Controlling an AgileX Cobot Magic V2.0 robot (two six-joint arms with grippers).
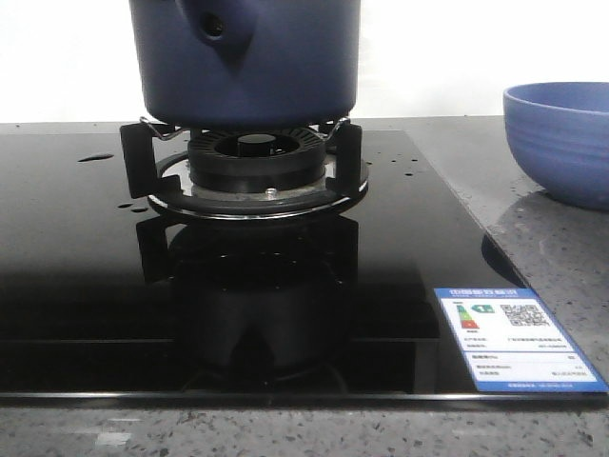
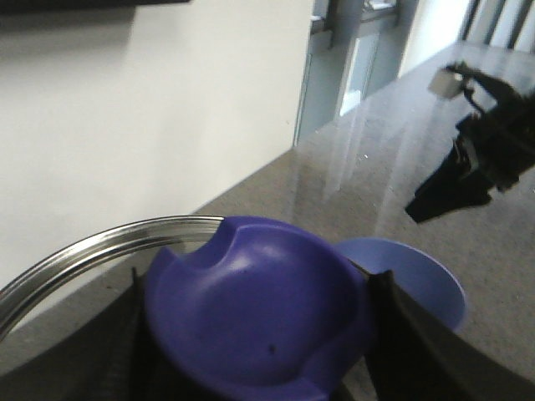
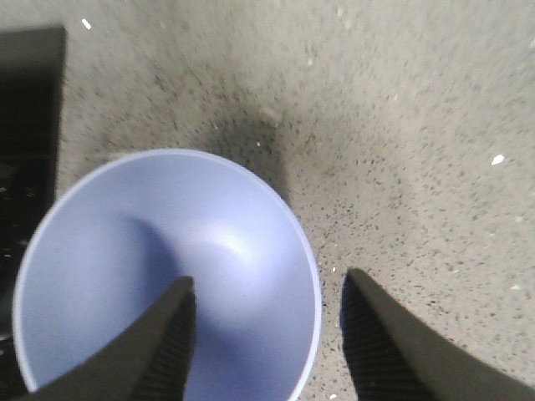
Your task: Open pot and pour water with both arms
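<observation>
The dark navy pot [image 1: 245,57] stands on the burner's pan support [image 1: 245,167]; its handle socket with a round hole faces front, and its top is cut off by the frame. No gripper shows in the front view. In the left wrist view my left gripper [image 2: 255,288] is shut on the purple-blue knob [image 2: 251,334] of a glass lid with a steel rim [image 2: 84,251], held above the counter. My right gripper [image 3: 269,280] is open and empty above the periwinkle bowl [image 3: 125,251], its jaws either side of the bowl's rim. Small water drops [image 1: 95,157] lie on the black hob.
The black glass hob [image 1: 285,286] has an energy label [image 1: 514,338] at its front right corner. The bowl [image 1: 561,138] stands on the grey speckled counter [image 1: 552,248] right of the hob. The right arm [image 2: 481,150] shows in the left wrist view. A white wall is behind.
</observation>
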